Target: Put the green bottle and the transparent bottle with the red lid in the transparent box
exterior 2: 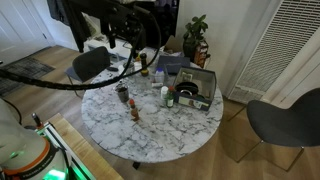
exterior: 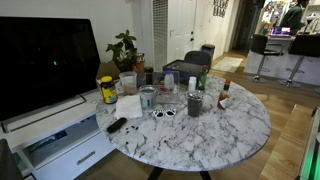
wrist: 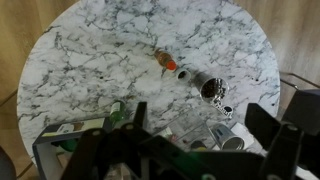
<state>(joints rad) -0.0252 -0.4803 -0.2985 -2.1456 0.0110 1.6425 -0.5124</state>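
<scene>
Here, in an exterior view, the round marble table (exterior: 235, 135) carries a loose cluster of things on its far half. The green bottle (exterior: 202, 82) stands upright behind a dark jar (exterior: 194, 103). The transparent bottle with the red lid (exterior: 224, 95) stands to the right of both, apart from them and closest to the table's right edge. The transparent box (exterior: 128, 81) sits in the middle at the back of the cluster, with a yellow-labelled jar (exterior: 107, 90) farther off to the left, and a pair of sunglasses (exterior: 165, 112) lies in front. The gripper does not show in this view. In the exterior view from across the room, the box (exterior 2: 205, 75) lies at the far right of the table. The red-lidded bottle (exterior 2: 136, 110) and the dark jar (exterior 2: 122, 93) stand on the near left, well apart from the box. The dark arm (exterior 2: 115, 20) hangs over the far edge, with its jaws spread apart. In the wrist view the gripper (wrist: 185, 160) hangs high above the table, its fingers (wrist: 285, 150) spread wide with nothing between them. The red-lidded bottle (wrist: 167, 63) is near the table's middle, outside the box, and the dark jar (wrist: 211, 88) is just beside it. The green bottle (wrist: 123, 112) shows as a dark-green shape partly behind the gripper, and the box's rim (wrist: 45, 145) is at the lower left.
</scene>
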